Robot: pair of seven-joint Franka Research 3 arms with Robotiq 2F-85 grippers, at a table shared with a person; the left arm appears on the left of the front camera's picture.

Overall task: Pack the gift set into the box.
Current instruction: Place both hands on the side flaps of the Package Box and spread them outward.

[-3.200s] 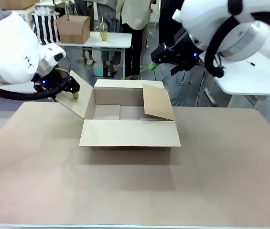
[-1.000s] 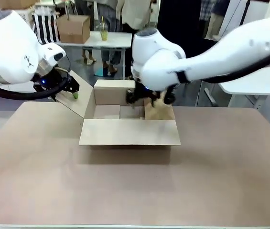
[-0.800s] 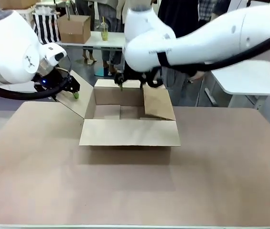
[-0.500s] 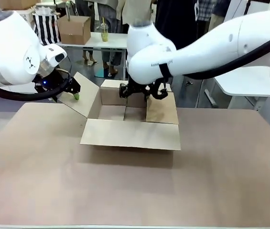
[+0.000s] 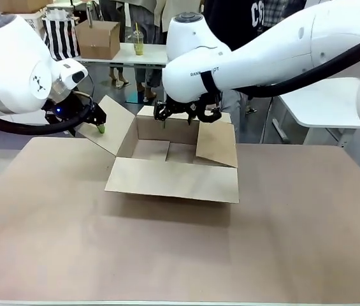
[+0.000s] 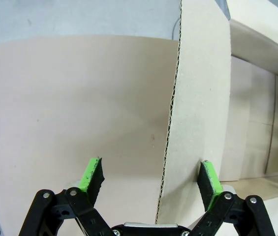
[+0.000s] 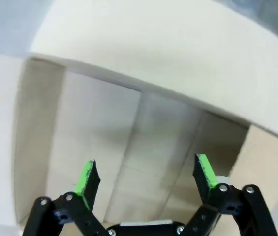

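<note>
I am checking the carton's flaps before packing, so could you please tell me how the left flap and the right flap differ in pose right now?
The left flap leans outward, away from the opening, while the right flap tilts inward over the carton's interior. The left flap stands between the open fingers of the left pincer; the right flap has the open right pincer beside its far end, above the carton's back wall. Both are plain brown corrugated cardboard.
</note>
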